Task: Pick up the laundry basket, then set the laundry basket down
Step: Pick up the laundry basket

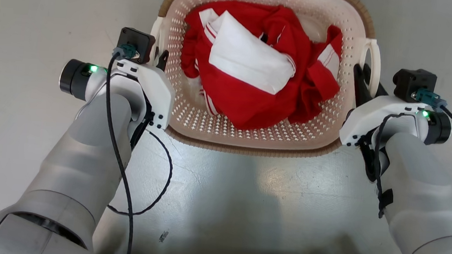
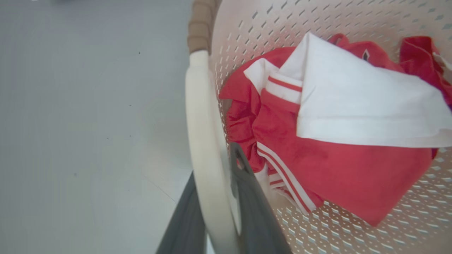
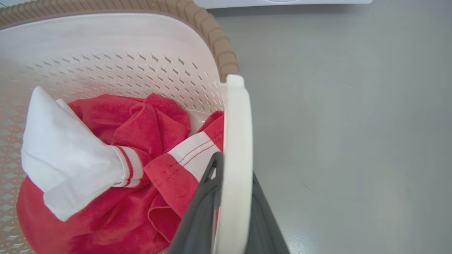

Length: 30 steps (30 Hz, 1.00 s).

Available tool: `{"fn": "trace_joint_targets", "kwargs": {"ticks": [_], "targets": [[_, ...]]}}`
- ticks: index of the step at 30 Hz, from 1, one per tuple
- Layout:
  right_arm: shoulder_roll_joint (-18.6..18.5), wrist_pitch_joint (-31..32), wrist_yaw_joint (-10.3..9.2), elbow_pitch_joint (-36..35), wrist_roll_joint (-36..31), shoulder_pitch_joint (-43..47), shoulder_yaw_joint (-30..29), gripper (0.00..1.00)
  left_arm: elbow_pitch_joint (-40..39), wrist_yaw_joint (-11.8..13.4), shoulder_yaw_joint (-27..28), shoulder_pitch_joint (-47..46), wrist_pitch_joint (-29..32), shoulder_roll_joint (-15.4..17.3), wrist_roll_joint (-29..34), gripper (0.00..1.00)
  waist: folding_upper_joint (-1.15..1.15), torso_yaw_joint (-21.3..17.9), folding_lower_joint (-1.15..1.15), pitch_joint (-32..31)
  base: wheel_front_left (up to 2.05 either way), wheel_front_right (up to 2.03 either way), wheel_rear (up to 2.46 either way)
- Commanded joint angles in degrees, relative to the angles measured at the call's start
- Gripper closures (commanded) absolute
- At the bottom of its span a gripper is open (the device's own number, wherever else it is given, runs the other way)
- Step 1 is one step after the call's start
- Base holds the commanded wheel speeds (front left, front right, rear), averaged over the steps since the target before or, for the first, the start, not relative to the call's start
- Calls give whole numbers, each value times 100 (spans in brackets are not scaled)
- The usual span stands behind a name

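Observation:
The laundry basket [image 1: 194,120], cream and perforated with a tan woven rim, sits on the grey floor ahead of me. It holds a crumpled red and white garment [image 1: 255,72]. My left gripper [image 1: 160,58] is at the basket's left loop handle. In the left wrist view the white handle [image 2: 201,123] runs between the two dark fingers of my left gripper [image 2: 215,169], which are shut on it. My right gripper [image 1: 363,79] is at the right loop handle. In the right wrist view that handle [image 3: 238,123] is clamped between the fingers of my right gripper [image 3: 236,169].
Bare grey floor [image 1: 244,202] spreads around the basket and between my two forearms. A black cable [image 1: 164,179] loops off the left arm. A white edge [image 3: 282,2] of something large runs along the top of the right wrist view.

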Motion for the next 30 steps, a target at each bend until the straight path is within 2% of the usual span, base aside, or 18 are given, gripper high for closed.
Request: {"fn": "trace_joint_targets", "kwargs": {"ticks": [1,13,22,30], "targets": [[106,-10,28,-5,50,236,162,100,-52,-69,-15,144,-11,115,-57,100,0,20,0,-75,0,0,0],[106,-1,28,326,368,285,509,100,-115,-1,-287,515,210,115,-434,100,0,69,0,-679,0,0,0],[106,272,28,565,489,481,666,100,-92,54,-560,881,347,115,-636,100,0,27,0,-1537,0,0,0],[106,647,28,612,859,933,1016,100,-89,21,-782,1292,554,115,-862,100,0,-42,0,-2411,0,0,0]]}}
